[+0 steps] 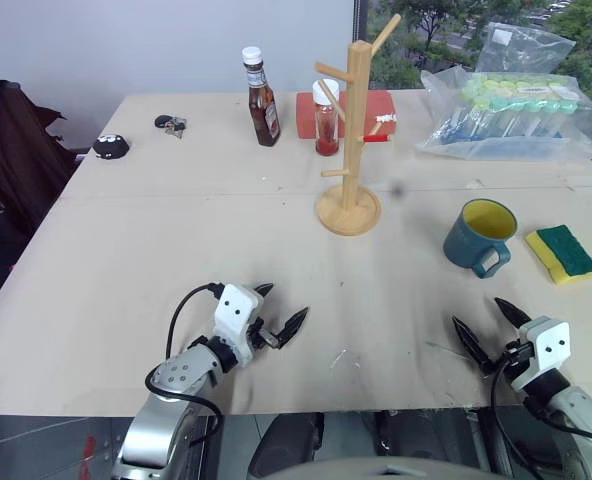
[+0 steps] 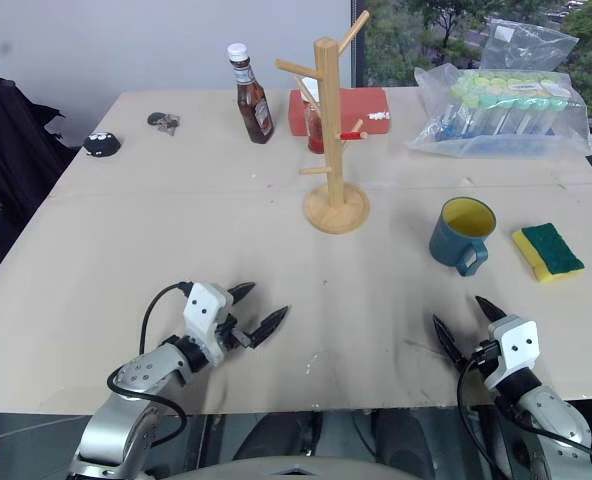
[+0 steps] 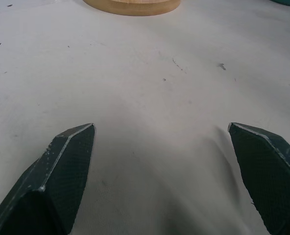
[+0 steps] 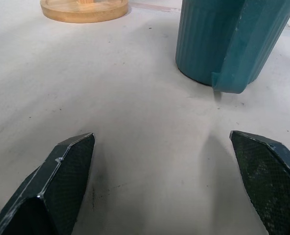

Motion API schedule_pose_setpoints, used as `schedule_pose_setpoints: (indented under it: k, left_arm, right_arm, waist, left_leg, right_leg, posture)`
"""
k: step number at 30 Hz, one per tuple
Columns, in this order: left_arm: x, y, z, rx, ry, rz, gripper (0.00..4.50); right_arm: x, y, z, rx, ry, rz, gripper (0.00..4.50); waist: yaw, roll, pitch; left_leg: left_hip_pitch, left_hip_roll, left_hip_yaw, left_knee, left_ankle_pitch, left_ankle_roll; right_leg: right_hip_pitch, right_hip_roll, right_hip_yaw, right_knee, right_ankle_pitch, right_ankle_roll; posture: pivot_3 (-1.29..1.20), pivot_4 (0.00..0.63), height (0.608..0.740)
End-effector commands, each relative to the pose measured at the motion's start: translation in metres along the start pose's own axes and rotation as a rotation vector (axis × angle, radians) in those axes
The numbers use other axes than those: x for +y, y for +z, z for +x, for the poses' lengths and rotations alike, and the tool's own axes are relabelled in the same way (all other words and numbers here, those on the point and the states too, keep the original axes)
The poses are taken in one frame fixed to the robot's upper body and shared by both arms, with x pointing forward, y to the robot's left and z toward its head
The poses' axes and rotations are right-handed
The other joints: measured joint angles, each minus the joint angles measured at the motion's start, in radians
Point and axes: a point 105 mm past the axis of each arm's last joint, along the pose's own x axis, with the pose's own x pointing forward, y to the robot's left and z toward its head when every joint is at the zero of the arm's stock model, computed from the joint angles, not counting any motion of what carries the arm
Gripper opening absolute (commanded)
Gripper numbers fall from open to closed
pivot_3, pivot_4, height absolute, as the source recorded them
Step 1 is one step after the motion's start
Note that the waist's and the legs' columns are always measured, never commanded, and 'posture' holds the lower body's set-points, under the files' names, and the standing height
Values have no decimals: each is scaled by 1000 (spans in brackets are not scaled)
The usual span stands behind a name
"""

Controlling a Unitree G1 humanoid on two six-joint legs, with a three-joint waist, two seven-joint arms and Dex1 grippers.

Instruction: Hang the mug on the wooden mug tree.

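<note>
A: Right wrist view first: the right gripper [image 4: 162, 186] has its two black fingers spread wide with nothing between them, low over the pale table [image 4: 135, 122]. What about the other one?

B: Same story. The left gripper [image 1: 279, 315] is open and empty too, near the table's front edge on the robot's left.

A: And the mug [image 1: 480, 236]?

B: Upright on the table, ahead of the right gripper and apart from it. It is dark teal with a yellow inside, and its handle faces back toward the robot.

A: From the right wrist the handle [image 4: 233, 58] stands just in front of the open fingers, not touching them.

B: The mug tree [image 1: 350, 140] stands further left of the mug, near the table's middle, on its round base [image 3: 131, 6]. Its pegs are bare.

A: What lies beyond?

B: A green and yellow sponge [image 1: 562, 252] just right of the mug. Behind the tree, a brown sauce bottle [image 1: 262, 98], a white-capped shaker [image 1: 326, 120] and a red box [image 1: 371, 112]. At the far right corner, a clear bag of tubes [image 1: 516, 112]. At the far left, keys [image 1: 172, 124] and a small black object [image 1: 110, 146].
</note>
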Motion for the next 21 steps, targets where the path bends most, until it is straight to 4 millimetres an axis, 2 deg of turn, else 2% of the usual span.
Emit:
schedule_pose_setpoints:
  k: [1, 7, 21]
  left_arm:
    - [-6, 10, -3, -43, -8, 6, 4500]
    - [-17, 16, -14, -75, -22, -32, 4500]
    - [-25, 20, -24, -98, -85, -50, 4500]
  right_arm:
    - [-9, 9, -1, -29, -10, -35, 4465]
    - [-18, 8, 3, -26, -11, -39, 4465]
    - [-18, 10, 6, -38, -46, -12, 4465]
  waist:
    - [0, 0, 0]
    - [0, -1, 1]
    - [0, -1, 1]
  left_leg:
    - [0, 0, 0, 0, 0, 0]
    - [0, 0, 1, 0, 0, 0]
    - [-1, 0, 0, 0, 0, 0]
  right_leg:
    - [0, 0, 0, 0, 0, 0]
    - [0, -2, 0, 0, 0, -1]
    - [0, -4, -1, 0, -2, -3]
  posture:
    - [0, 150, 740]
    - [0, 150, 740]
    - [0, 150, 740]
